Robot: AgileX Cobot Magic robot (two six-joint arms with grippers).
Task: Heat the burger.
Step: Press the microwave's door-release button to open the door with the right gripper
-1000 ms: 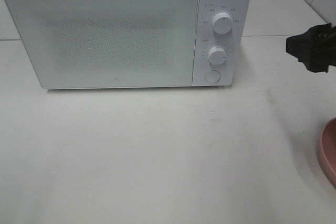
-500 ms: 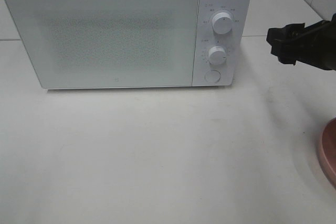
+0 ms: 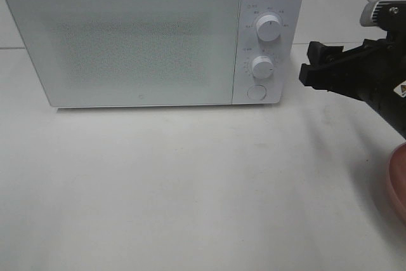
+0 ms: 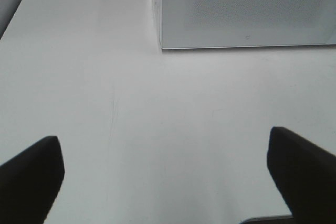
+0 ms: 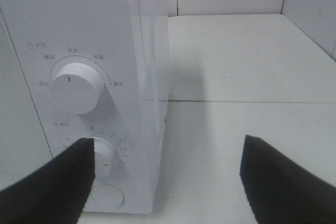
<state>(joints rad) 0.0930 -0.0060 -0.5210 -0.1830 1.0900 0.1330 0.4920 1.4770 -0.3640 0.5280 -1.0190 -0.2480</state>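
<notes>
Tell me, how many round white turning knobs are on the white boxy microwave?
2. The upper knob sits high on the white microwave's right-hand control panel; the lower knob is directly beneath it. The flat round button under them is not a knob.

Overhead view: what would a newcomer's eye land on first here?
The big white microwave at the back of the table, door shut, with two dials and a round button down its right side. Next, the black right gripper, open, in the air just right of the dials, not touching. A pink plate is cut off by the right edge; no burger shows.
</notes>
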